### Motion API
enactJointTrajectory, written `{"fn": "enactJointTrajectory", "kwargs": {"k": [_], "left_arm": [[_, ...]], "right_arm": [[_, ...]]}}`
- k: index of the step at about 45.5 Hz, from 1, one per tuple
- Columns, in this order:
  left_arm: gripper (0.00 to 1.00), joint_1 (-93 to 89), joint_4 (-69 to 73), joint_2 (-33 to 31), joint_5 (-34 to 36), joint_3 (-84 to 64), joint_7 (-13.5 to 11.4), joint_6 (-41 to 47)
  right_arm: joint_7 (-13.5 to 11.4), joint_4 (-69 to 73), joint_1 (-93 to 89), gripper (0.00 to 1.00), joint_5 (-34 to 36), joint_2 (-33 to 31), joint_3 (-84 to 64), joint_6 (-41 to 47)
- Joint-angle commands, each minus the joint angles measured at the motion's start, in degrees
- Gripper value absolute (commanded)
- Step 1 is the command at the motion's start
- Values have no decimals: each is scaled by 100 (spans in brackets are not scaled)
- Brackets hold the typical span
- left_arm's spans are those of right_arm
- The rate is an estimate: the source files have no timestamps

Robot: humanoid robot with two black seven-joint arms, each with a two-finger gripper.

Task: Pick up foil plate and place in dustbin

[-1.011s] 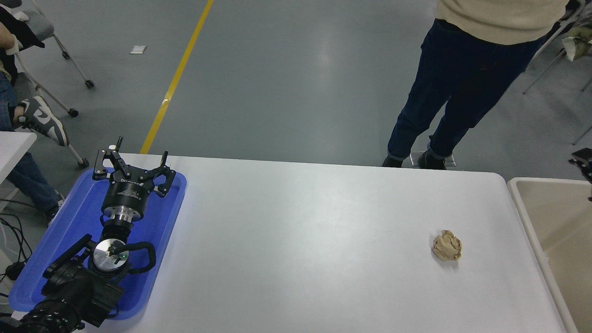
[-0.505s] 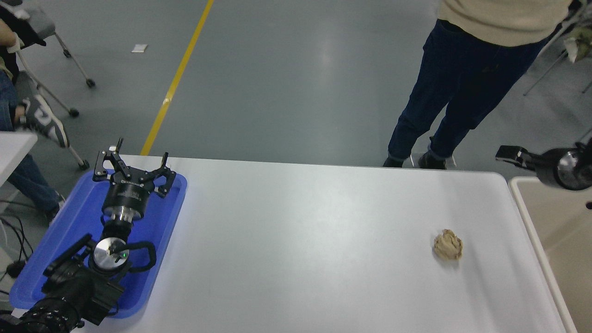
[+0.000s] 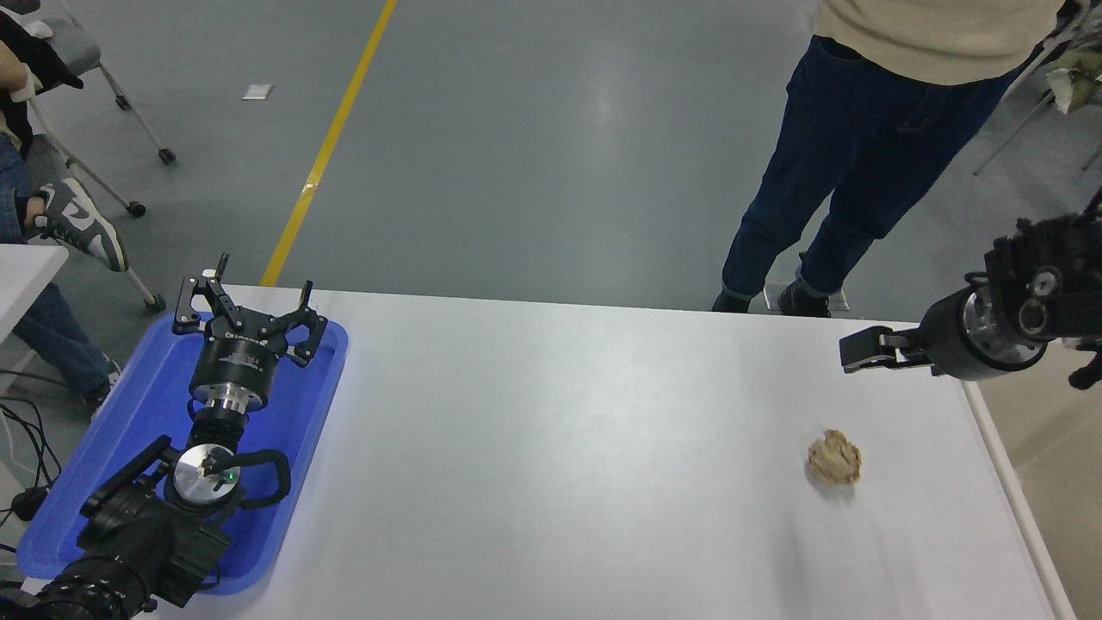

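Note:
The foil plate is not in view. The dustbin (image 3: 1067, 482) is a beige bin at the table's right end; only part of its rim and inner wall shows, behind my right arm. My right gripper (image 3: 863, 354) reaches in from the right edge, over the table's far right corner, pointing left. It shows side-on with nothing visible in it. It is above and behind a crumpled tan paper ball (image 3: 833, 457). My left gripper (image 3: 245, 306) is parked open over a blue tray (image 3: 138, 413) at the lower left.
A person in dark jeans (image 3: 848, 164) stands just beyond the table's far right edge. A seated person's shoe (image 3: 82, 226) and chair legs are at the far left. A second white table's corner (image 3: 26, 267) sits left.
My right arm has swung in from the right edge, moving left and nearer over the table's far right corner, and now covers part of the bin. The left arm and paper ball have not moved.

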Motion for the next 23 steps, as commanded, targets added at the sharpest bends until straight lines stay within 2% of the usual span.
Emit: {"fn": "enactJointTrajectory", "kwargs": {"k": [1,23], "left_arm": [[100,0,5,2,-8,-2,1,7],[100,9,5,2,1,-2,1,7]], "right_arm": [[3,674,631,100,430,61,-72,690],[56,921,1422,100,430,360,-309,1587]]}}
